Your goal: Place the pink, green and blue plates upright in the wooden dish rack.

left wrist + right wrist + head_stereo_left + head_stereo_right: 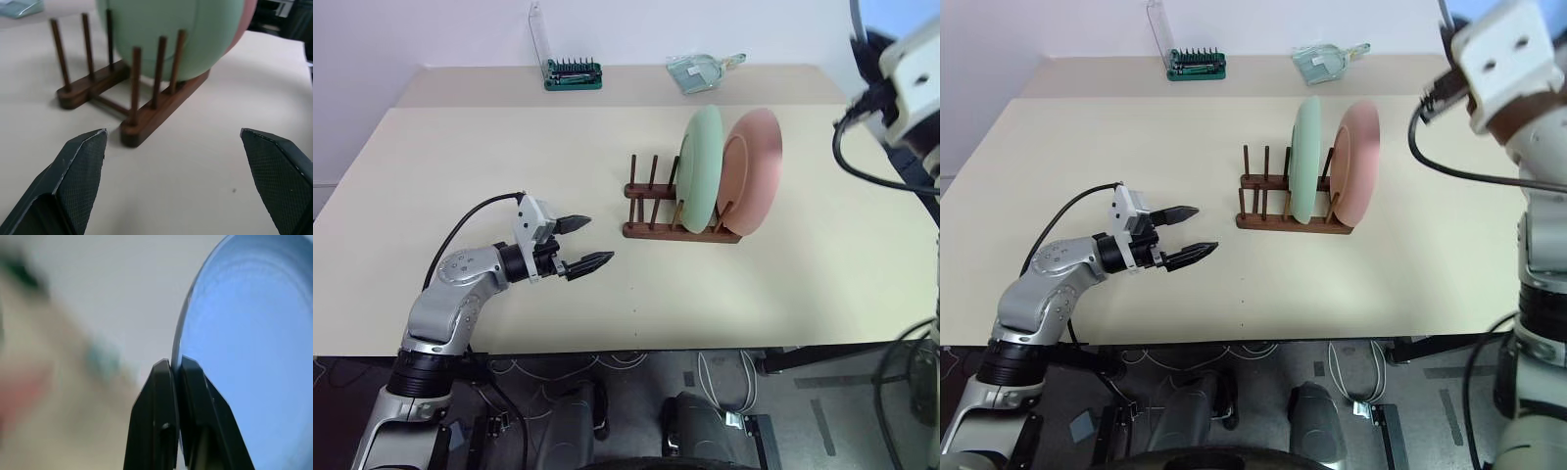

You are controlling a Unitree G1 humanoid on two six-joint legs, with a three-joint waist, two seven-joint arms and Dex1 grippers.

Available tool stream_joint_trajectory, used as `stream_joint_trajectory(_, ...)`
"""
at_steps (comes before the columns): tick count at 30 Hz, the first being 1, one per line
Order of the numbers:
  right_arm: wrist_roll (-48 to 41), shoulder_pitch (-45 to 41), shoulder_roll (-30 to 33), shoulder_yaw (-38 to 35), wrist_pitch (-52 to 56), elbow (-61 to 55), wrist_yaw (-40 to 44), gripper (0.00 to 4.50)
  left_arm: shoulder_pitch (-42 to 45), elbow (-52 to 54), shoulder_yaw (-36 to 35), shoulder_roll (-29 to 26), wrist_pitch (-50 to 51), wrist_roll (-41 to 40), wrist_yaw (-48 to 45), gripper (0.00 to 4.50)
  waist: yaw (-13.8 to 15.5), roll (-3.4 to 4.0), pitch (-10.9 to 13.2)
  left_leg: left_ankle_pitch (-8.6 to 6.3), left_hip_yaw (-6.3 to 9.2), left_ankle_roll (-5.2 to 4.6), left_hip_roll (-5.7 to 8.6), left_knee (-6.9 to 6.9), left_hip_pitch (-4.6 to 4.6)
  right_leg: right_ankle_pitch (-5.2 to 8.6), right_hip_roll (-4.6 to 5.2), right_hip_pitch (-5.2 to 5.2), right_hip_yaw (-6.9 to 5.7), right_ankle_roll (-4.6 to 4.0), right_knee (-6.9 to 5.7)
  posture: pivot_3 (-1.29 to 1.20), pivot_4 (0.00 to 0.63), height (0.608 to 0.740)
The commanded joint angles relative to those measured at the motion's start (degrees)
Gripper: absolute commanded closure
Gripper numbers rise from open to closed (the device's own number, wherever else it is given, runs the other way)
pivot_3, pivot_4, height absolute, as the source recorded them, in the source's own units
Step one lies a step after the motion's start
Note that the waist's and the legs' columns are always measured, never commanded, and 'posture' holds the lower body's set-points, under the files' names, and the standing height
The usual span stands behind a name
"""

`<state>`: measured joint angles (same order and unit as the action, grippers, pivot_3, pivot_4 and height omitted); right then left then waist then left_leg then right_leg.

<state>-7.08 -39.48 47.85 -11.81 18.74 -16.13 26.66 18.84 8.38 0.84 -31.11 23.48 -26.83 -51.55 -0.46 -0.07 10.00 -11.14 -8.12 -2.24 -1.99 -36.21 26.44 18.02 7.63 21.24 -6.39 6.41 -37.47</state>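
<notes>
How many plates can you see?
3: green plate and pink plate stand upright in the wooden rack; blue plate is pinched in the right tool.

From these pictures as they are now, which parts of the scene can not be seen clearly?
- Blue plate: cut off by the edges of the right wrist view; its far side is hidden.
- Right gripper: the head views' top edge cuts it off.
- Pink plate: its left part is hidden behind the green plate.
- Clear packet at the table's far edge: too small to identify.
</notes>
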Motion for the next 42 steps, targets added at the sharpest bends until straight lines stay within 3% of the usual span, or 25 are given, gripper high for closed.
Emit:
stream_joint_trajectory(1, -12.40, -5.49, -6.83, 1.73, 5.67, -7.08, 2.36, 4.48, 0.57, 0.81, -1.44, -0.23, -1.42, 0.02, 0.00, 0.00, -0.18, -0.01, 0.00, -0.01, 0.00, -0.02, 0.02, -0.02, 0.01, 0.00, 0.02, -0.01, 0.00, 0.01, 0.00, 0.00, 0.150, 0.736)
stream_joint_trajectory(6, -31.32, -7.19, -21.73, 4.45, 14.63, -13.29, 1.27, 4.48, -0.29, 1.15, -2.42, -0.27, -1.68, 0.24, 1.24, 0.00, -0.59, 0.01, 0.00, 0.02, 0.00, 0.02, -0.07, 0.03, -0.02, -0.01, -0.03, 0.13, 0.02, -0.02, -0.24, 0.00, 0.150, 0.736)
stream_joint_trajectory(12, -45.48, -3.76, -34.62, 6.16, 21.74, -13.48, -6.43, 4.48, -1.94, 1.35, -4.26, -1.76, -1.94, 0.47, 1.93, 0.00, -0.31, -0.05, -0.03, -0.01, 0.01, -0.04, 0.02, -0.03, 0.02, -0.01, 0.03, 0.11, 0.01, -0.02, -0.26, 0.00, 0.150, 0.736)
stream_joint_trajectory(15, -48.24, -1.35, -38.81, 5.43, 24.07, -10.27, -11.84, 4.48, -2.55, 1.76, -4.61, -2.18, -1.88, 0.51, 2.18, 0.00, -0.45, -0.07, -0.04, -0.01, 0.01, -0.03, 0.02, -0.01, 0.00, -0.01, 0.02, 0.12, 0.02, -0.02, -0.28, 0.00, 0.150, 0.736)
stream_joint_trajectory(22, -52.63, 2.28, -41.27, 3.71, 25.61, -8.22, -17.70, 4.48, -2.82, 2.23, -4.74, -2.42, -1.53, 0.46, 2.22, 0.00, -0.51, -0.07, -0.04, -0.01, 0.00, -0.02, 0.02, 0.02, 0.02, -0.01, 0.01, 0.17, 0.02, -0.02, -0.29, 0.00, 0.150, 0.736)
stream_joint_trajectory(42, -52.47, 6.17, -41.60, 3.15, 25.76, -4.45, -20.80, 4.48, -2.54, 2.09, -4.34, -2.68, -1.82, 0.71, 1.38, 0.00, -0.62, -0.07, -0.04, 0.01, -0.01, 0.01, 0.00, 0.04, 0.02, 0.00, 0.00, 0.20, 0.05, -0.02, -0.31, 0.00, 0.150, 0.736)
